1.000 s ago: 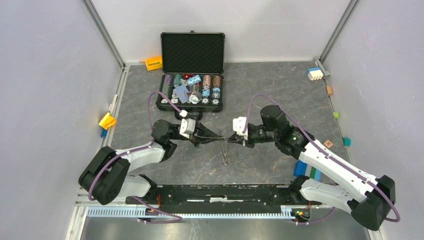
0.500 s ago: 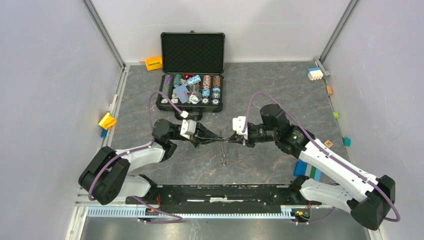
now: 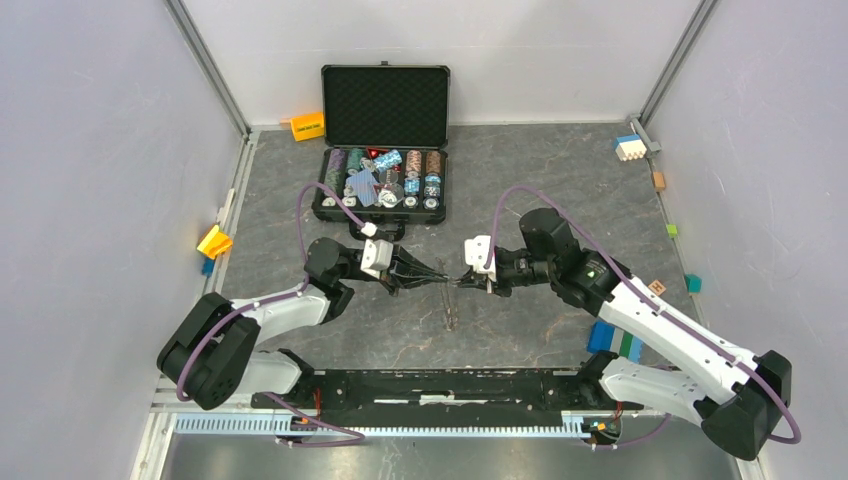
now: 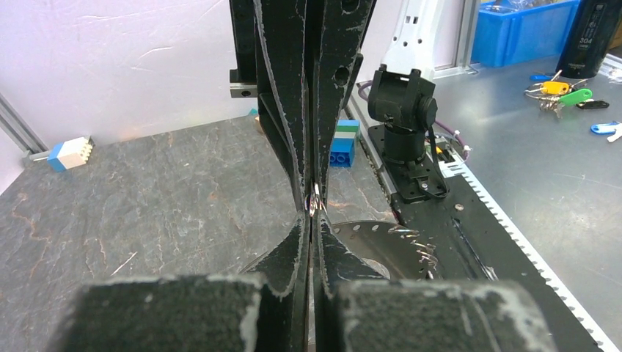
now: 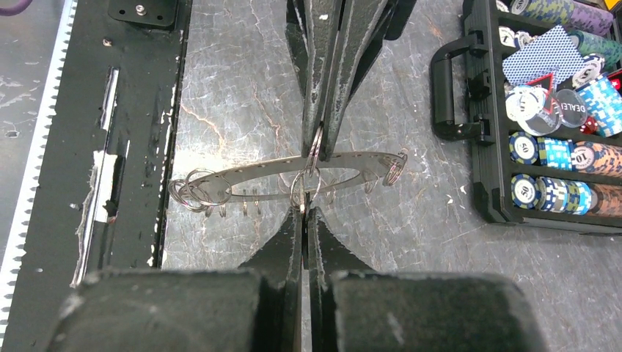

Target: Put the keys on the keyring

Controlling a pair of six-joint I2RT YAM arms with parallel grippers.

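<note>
STATE: left claw [image 4: 312,213] and right claw [image 5: 305,216] both clenched close together on rim of keyring [image 5: 352,161], suspended above worktop [image 5: 220,73] | RISK: uneven pull likely twists thin rim free; keyring drops.

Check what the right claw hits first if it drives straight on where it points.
Likely the flat grey toothed metal ring at the tips of the right claw, then the left claw facing it head-on; the gap's depth is unclear.
</note>
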